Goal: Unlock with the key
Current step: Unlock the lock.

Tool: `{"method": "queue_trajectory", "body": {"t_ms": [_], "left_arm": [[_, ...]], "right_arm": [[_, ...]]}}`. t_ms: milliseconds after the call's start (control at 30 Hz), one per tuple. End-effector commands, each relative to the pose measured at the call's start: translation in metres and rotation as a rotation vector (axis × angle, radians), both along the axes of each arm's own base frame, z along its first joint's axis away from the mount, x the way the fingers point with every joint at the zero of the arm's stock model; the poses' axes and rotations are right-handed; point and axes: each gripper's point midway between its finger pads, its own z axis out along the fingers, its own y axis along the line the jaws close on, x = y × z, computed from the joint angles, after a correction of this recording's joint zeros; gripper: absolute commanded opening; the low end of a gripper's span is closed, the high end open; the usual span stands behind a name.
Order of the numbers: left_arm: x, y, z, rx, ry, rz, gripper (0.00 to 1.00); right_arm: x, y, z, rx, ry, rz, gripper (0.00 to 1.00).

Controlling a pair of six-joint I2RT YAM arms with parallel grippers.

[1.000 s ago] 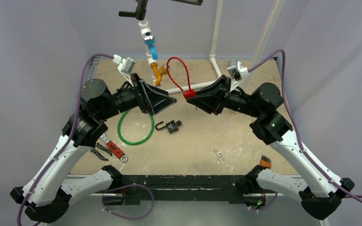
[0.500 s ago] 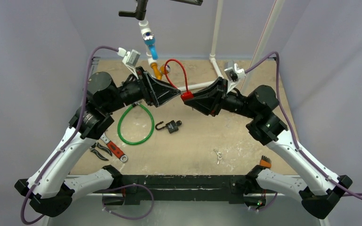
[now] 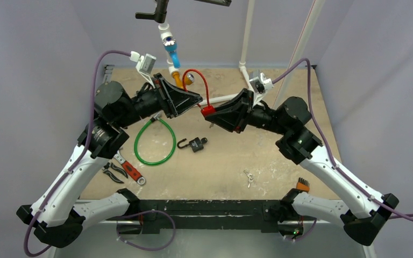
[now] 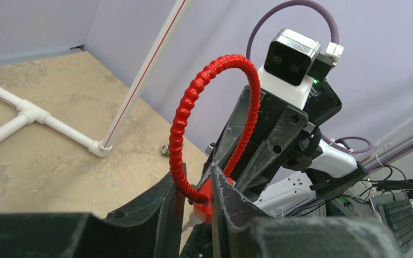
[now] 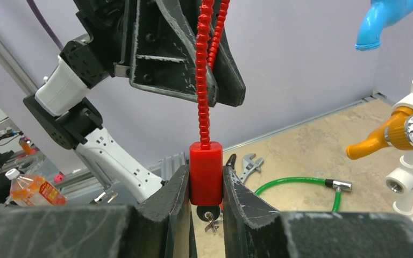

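My right gripper [image 5: 205, 172] is shut on the red lock body [image 5: 206, 172], held upright above the table; in the top view the lock body [image 3: 208, 110] sits at the right gripper's [image 3: 213, 113] tip. A small key [image 5: 209, 213] hangs from the underside of the body. The red ribbed cable [image 4: 193, 102] loops up from the body. My left gripper [image 4: 194, 180] straddles that cable just above the body. Its jaws are narrowed: the cable rests against one finger [image 4: 166, 199], with a small gap on the other side. In the top view the left gripper [image 3: 199, 101] meets the cable [image 3: 204, 86].
A black padlock [image 3: 196, 143] lies mid-table beside a green cable loop [image 3: 153, 144]. Loose keys [image 3: 248, 177] lie near the front, a red-handled wrench [image 3: 130, 170] and pliers [image 3: 113, 173] front left. Blue [image 3: 172, 55] and orange [image 3: 180, 81] taps and white pipes [image 3: 246, 43] stand behind.
My left arm rose a little at the lock, and its jaws narrowed round the red cable. My right arm carried the lock a little left.
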Motion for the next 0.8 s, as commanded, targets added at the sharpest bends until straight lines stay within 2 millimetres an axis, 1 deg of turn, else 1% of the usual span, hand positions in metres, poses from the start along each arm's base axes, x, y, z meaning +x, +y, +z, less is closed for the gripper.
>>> {"method": "queue_trajectory", "body": {"t_ms": [0,67,133,233,300,400,600,667,767], "left_arm": [[-0.007,0.004,0.020,-0.032,-0.102,-0.010,0.16],[-0.007,0.006,0.020,-0.028,-0.115,-0.003,0.07],[-0.006,0.006,0.020,-0.029,-0.120,0.002,0.00],[-0.005,0.007,0.024,-0.038,-0.122,0.012,0.00],[-0.006,0.007,0.026,-0.044,-0.123,0.011,0.00],[-0.008,0.009,0.025,-0.044,-0.118,0.012,0.00],[-0.008,0.009,0.015,-0.031,-0.096,0.012,0.00],[-0.009,0.013,0.017,-0.020,-0.135,0.026,0.00],[-0.008,0.023,0.019,0.015,-0.222,0.062,0.00]], "right_arm": [[-0.001,0.001,0.023,0.067,-0.059,-0.018,0.00],[-0.002,0.007,0.020,0.055,-0.062,-0.014,0.00],[-0.006,0.017,0.014,0.032,-0.062,-0.001,0.00],[-0.014,0.037,0.002,-0.013,-0.052,0.027,0.00],[-0.016,0.044,-0.004,-0.025,-0.040,0.040,0.00],[-0.013,0.043,-0.004,-0.017,-0.036,0.016,0.00],[-0.009,0.043,0.003,-0.009,-0.040,-0.006,0.00],[-0.008,0.039,0.001,-0.019,-0.036,-0.027,0.00],[-0.009,0.030,-0.011,-0.073,-0.037,-0.052,0.00]]}}
